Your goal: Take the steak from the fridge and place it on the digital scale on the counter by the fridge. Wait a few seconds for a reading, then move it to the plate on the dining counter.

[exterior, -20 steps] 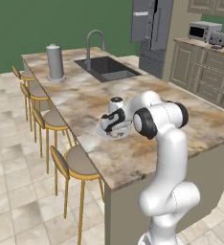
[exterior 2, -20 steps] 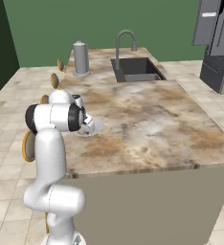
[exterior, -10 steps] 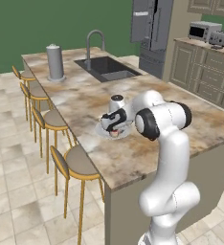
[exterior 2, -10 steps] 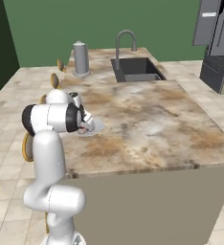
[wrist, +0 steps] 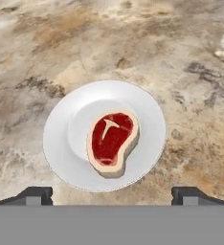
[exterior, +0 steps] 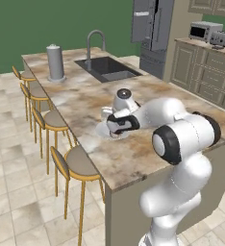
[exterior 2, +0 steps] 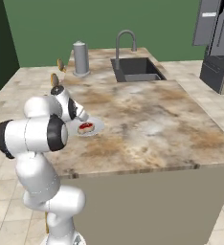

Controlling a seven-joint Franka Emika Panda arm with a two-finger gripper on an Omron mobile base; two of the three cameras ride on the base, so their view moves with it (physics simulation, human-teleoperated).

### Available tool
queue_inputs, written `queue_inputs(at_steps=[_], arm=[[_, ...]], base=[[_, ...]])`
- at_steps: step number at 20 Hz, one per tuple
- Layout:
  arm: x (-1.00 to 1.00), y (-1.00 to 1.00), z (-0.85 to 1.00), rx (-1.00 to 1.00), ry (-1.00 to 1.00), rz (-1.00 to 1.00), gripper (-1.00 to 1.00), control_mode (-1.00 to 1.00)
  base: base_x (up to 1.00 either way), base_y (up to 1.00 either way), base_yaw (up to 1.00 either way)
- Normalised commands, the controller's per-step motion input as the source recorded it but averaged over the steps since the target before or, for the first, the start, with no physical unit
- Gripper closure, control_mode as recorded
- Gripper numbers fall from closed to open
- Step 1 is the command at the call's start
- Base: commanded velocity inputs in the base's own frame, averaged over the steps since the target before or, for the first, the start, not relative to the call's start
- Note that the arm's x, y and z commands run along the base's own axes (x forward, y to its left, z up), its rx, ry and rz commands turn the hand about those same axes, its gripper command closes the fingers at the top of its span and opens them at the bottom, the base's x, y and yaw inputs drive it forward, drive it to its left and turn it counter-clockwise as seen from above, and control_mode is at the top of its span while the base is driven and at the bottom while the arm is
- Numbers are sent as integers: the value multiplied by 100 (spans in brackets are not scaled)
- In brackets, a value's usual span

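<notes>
Left base view: the gripper (exterior: 115, 126) hangs over the plate (exterior: 103, 130) on the dining counter (exterior: 133, 153).
Right base view: the steak (exterior 2: 86, 127) lies on the plate (exterior 2: 95, 127), near the counter's stool-side edge.
Hand view: fingertips (wrist: 33, 194) spread wide, holding nothing; the steak (wrist: 111, 142) rests flat in the plate (wrist: 61, 143), slightly off centre.

arm (exterior: 181, 139): glossy white rounded links | joints: dark grey bands | fingers (wrist: 35, 195): 2, dark
</notes>
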Motion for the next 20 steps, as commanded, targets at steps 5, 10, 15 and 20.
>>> queue_inputs(at_steps=[5,10,15,20], arm=[[-92,0,100,1,-13,-4,-100,-100],[-100,0,100,5,-2,-1,-100,-100],[-100,0,100,13,4,0,-100,-100],[-100,0,94,12,10,0,-100,-100]], base=[[0,0,0],[0,0,0],[0,0,0],[0,0,0]])
